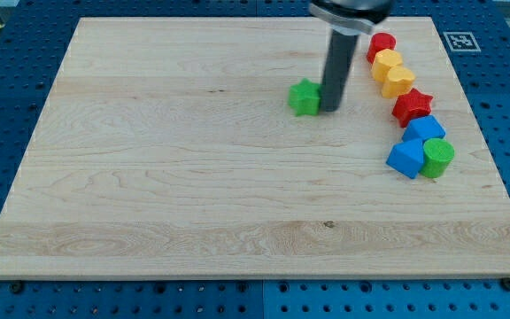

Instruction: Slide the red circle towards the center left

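Tip [331, 108] sitting just right of green star block [305, 97], touching or nearly so, near upper middle of wooden board [149, 177].
Rod end effector: plain dark stick, nothing to spread or pinch. Red circle [381, 45] lying at top right, heading a curved line of blocks along view's right: yellow block [386, 63], orange-yellow block [399, 81], red star [412, 106], blue block [425, 129], blue triangular block [405, 159], green cylinder [438, 157]. Red circle well apart from tip. Black-and-white square marker [458, 41] showing at board's top-right corner; no readable writing.
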